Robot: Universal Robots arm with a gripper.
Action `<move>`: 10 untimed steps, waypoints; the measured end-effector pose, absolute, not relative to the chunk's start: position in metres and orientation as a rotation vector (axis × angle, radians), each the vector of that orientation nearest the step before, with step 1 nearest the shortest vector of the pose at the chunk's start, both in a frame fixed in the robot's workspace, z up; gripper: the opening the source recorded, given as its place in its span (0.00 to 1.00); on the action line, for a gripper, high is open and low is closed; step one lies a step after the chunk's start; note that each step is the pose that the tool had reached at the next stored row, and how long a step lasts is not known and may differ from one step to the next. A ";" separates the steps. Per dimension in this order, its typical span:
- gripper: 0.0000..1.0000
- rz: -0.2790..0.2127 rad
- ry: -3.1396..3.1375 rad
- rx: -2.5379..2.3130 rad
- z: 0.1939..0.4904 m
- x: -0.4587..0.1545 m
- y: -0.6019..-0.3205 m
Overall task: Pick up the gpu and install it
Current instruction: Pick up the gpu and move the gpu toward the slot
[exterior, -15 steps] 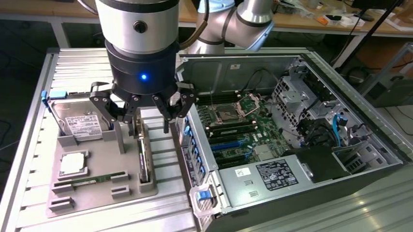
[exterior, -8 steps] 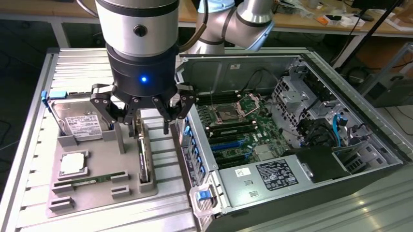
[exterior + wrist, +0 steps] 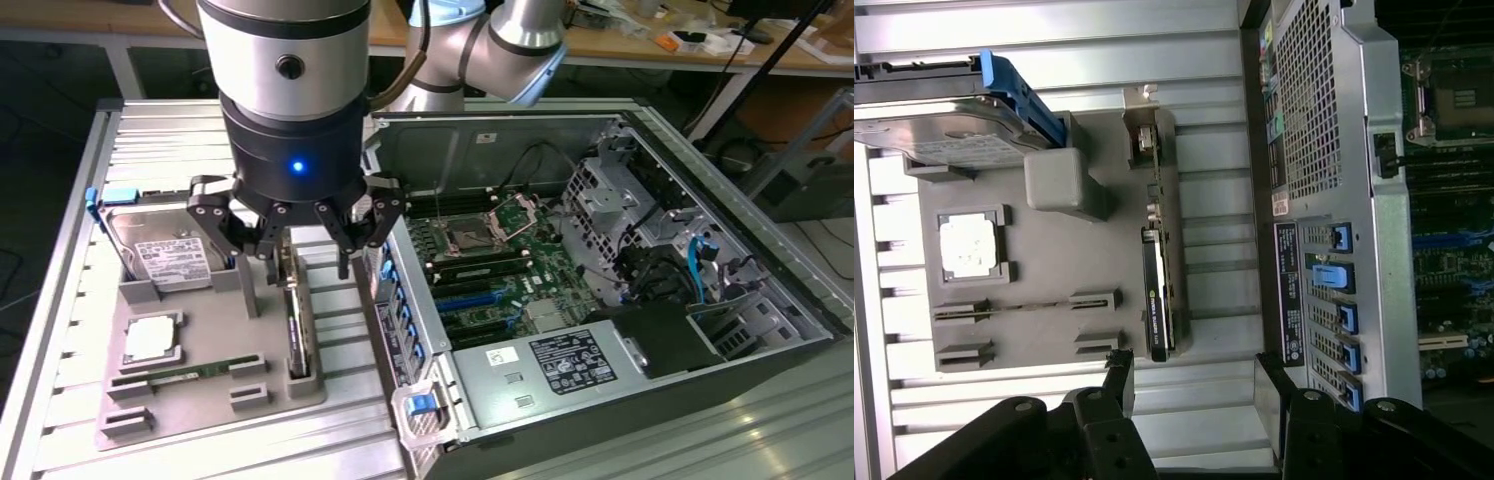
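Dark gpu [image 3: 302,320], edge-up just below my spread, empty gripper [image 3: 296,262], looks light, stiff, fragile: best pinched across its flat faces.

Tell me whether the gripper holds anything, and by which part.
Nothing is held. The gripper hangs open above the gpu, which stands on edge in the grey holder.

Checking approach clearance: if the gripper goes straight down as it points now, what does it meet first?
Most likely the top edge of the gpu, standing on edge in the grey holder below the open gripper. Depth is unclear; it could land just beside the card.
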State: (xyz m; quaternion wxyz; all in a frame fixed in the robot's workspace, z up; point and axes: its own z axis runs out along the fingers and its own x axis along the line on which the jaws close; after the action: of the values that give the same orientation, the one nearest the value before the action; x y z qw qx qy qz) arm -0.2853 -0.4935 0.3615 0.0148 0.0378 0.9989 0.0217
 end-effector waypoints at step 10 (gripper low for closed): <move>0.60 0.068 3.109 0.118 0.358 -0.285 -0.493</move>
State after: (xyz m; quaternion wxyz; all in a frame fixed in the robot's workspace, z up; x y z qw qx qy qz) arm -0.2853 -0.4935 0.3585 0.0148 0.0378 0.9989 0.0218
